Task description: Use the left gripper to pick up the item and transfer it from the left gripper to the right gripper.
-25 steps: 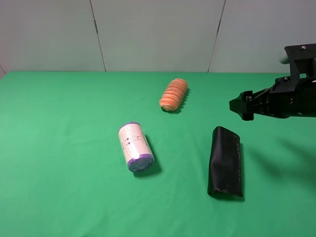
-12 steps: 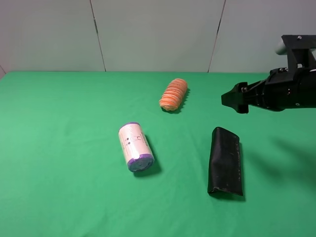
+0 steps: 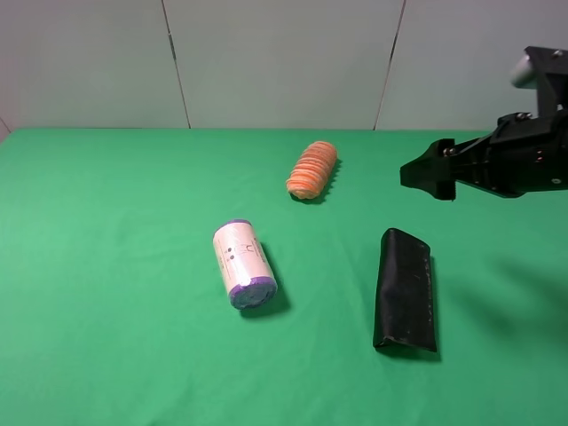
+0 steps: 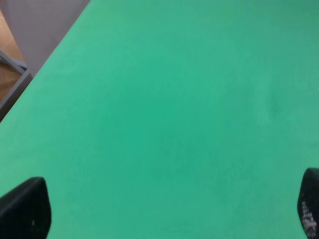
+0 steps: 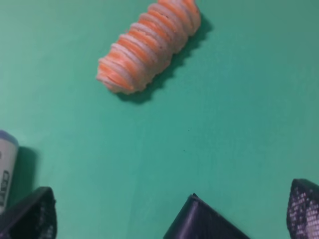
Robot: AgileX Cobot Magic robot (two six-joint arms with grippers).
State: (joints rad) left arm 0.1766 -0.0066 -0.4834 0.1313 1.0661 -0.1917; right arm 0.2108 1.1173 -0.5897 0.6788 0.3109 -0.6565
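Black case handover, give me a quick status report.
Left gripper open over bare green cloth, empty. Right gripper open, empty, hovering above the table. Black case flat on the cloth, untouched. Orange ribbed object and white roll lie apart from it.

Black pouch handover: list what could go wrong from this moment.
1. The black pouch lies on the right side of the green table, under the right gripper; the left gripper sees only bare cloth, so it must reach across and may meet the right arm.
2. The pouch lies flat, so open jaws may pinch the cloth or slip off.
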